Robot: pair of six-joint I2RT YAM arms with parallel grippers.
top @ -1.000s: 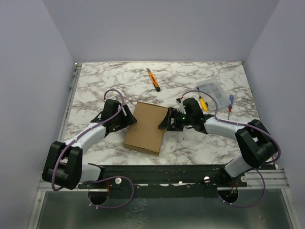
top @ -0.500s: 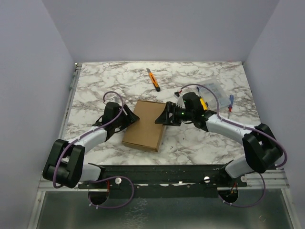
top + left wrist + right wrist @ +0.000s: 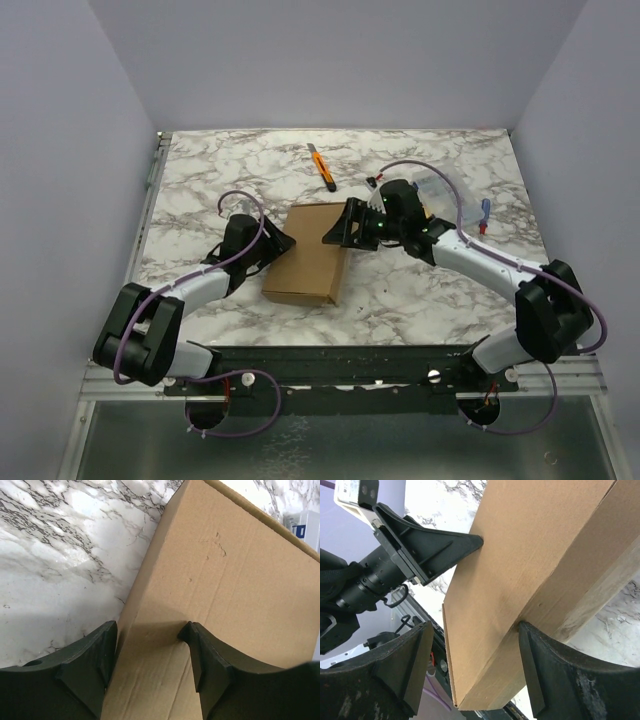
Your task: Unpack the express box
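Note:
The express box (image 3: 308, 255) is a plain brown cardboard mailer, closed, tipped up between my two grippers, its right side raised off the marble table. My left gripper (image 3: 277, 245) is at its left long edge. In the left wrist view the open jaws (image 3: 149, 630) straddle that edge of the box (image 3: 225, 565), one finger by the side wall and one over the top face. My right gripper (image 3: 340, 232) is at the box's right far corner. In the right wrist view its open jaws (image 3: 475, 630) span the box (image 3: 520, 555), the right finger touching the side wall and the left finger apart from it.
An orange utility knife (image 3: 321, 166) lies at the back centre. A clear plastic compartment case (image 3: 447, 189) and a blue-handled screwdriver (image 3: 484, 213) lie at the back right, behind my right arm. The arm bases and a metal rail run along the near edge.
The box has shifted a little toward the back of the table. My right gripper has moved back and left along its right edge; my left gripper followed on the left edge.

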